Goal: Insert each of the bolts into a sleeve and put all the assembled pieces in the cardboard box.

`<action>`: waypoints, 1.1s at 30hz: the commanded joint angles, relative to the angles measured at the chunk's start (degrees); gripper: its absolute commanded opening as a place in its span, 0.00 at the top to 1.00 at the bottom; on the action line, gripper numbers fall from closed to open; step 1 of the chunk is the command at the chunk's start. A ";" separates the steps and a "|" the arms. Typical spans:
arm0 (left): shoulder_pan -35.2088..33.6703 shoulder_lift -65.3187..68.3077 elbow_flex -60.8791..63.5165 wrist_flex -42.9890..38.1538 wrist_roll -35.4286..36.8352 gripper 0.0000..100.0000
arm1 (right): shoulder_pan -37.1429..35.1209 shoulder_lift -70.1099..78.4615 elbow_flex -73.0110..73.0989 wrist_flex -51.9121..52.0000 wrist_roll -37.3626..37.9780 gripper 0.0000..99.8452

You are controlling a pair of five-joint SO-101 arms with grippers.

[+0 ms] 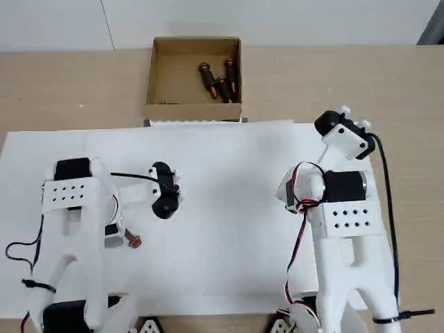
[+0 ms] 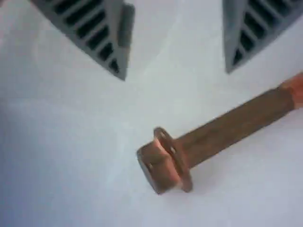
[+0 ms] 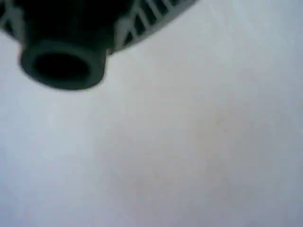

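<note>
Bolt (image 2: 222,131) near left claw (image 2: 175,68) on sheet (image 1: 229,208)

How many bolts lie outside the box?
1. The bolt lies on the white paper, just under the open left gripper. Others may be hidden beneath the arms.
</note>
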 commanded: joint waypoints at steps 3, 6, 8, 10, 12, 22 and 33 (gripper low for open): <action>-0.09 0.00 1.89 -9.23 -31.12 0.83 | 0.22 -1.71 -0.44 0.04 0.18 1.00; 0.09 0.00 3.74 -13.54 -31.38 0.83 | 0.22 -1.19 -0.44 -0.22 0.18 1.00; 0.09 0.00 4.97 -15.65 -31.47 0.83 | 0.22 -1.19 -0.44 -0.31 0.18 1.00; 0.26 0.00 6.02 -16.97 -31.56 0.83 | 0.22 -1.19 -0.44 -0.40 0.18 1.00; 1.05 0.00 6.81 -16.88 -32.35 0.83 | 0.22 -1.19 -0.44 -0.40 0.18 1.00; 1.41 -0.44 8.57 -12.40 -32.53 0.83 | 0.22 -1.19 -0.44 -0.40 0.18 1.00; 3.08 0.09 9.01 -13.27 -32.62 0.83 | 0.22 -1.36 -0.44 -0.40 0.18 1.00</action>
